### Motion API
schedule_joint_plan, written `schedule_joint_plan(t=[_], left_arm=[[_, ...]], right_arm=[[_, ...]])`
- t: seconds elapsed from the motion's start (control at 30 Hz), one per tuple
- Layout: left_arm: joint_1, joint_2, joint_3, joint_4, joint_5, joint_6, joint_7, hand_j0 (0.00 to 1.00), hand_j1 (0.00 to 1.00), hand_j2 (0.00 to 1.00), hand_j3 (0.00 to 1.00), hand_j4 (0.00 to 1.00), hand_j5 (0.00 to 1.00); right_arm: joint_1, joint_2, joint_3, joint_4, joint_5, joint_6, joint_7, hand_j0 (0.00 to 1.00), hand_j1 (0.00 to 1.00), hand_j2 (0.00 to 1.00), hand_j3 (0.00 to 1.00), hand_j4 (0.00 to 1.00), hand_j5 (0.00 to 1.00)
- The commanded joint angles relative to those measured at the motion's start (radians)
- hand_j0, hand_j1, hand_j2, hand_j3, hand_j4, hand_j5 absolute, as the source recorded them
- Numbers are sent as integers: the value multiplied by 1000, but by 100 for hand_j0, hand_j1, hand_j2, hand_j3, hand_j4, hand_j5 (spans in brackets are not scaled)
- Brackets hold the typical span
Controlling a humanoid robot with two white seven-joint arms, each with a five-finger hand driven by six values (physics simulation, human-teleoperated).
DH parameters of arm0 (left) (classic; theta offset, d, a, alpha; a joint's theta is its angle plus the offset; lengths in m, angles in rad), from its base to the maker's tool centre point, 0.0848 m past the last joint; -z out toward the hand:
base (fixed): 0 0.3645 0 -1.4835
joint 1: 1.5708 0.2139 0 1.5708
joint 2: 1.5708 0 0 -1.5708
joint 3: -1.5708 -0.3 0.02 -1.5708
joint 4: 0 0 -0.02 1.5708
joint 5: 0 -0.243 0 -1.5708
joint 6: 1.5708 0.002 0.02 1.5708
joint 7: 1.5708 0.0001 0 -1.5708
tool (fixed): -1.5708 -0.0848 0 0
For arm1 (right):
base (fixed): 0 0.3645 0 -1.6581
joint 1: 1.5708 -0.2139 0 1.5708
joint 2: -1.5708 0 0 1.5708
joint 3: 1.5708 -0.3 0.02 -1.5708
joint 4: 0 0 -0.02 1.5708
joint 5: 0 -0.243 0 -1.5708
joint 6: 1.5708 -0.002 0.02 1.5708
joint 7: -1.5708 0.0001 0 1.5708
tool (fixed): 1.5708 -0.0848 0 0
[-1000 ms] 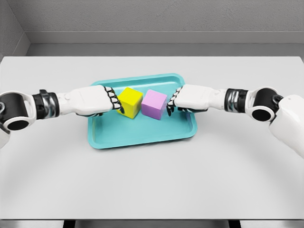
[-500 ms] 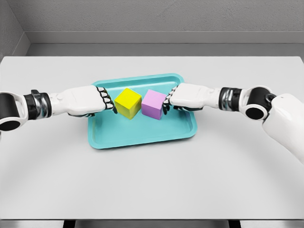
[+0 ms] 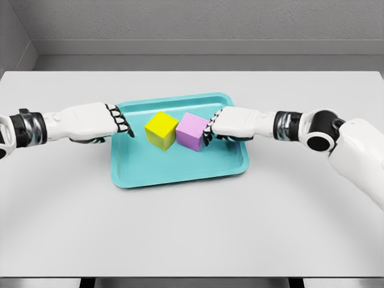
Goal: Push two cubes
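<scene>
Cubes, yellow (image 3: 161, 129) and purple (image 3: 192, 131), sit touching at the centre of a teal tray (image 3: 180, 171). Curled fingers of the right hand (image 3: 231, 125) press the purple cube's right face; the left hand (image 3: 90, 122), fingers curled and empty, hovers apart at the tray's left rim.

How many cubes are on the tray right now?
2. The yellow cube sits left of centre on the teal tray; the pink cube is right beside it, with the right hand against it. None appear hidden.
</scene>
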Motion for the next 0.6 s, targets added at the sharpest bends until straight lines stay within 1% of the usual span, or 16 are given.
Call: schedule_joint_plan(t=[0.0, 0.07, 0.17, 0.4, 0.43, 0.5, 0.57], left_arm=[[0, 18, 12, 2, 12, 2, 1, 75, 75, 75, 75, 75, 75], [0, 18, 12, 2, 12, 2, 1, 76, 76, 76, 76, 76, 76], [0, 18, 12, 5, 12, 2, 1, 76, 76, 76, 76, 76, 76], [-6, 20, 18, 9, 13, 2, 1, 76, 76, 76, 76, 76, 76], [-6, 25, 18, 9, 13, 2, 2, 76, 76, 76, 76, 76, 76], [-6, 25, 20, 9, 16, 2, 1, 76, 76, 76, 76, 76, 76], [-6, 26, 20, 11, 21, 2, 2, 76, 76, 76, 76, 76, 76]], right_arm=[[0, -33, -7, 0, -5, 2, 1, 51, 51, 51, 51, 51, 51], [-2, -44, -16, -4, -10, 2, 1, 51, 51, 51, 51, 51, 51], [-26, -44, -29, -9, -14, 2, 1, 51, 51, 51, 51, 51, 51], [-89, -14, -41, 4, -7, 2, 14, 49, 49, 49, 49, 49, 49], [-89, 2, -46, 22, -7, 2, 34, 49, 49, 49, 49, 49, 49], [-115, 50, -44, 102, -4, 2, 34, 49, 49, 49, 49, 49, 49], [-123, 67, -44, 128, 1, 2, 34, 49, 49, 49, 49, 49, 49]])
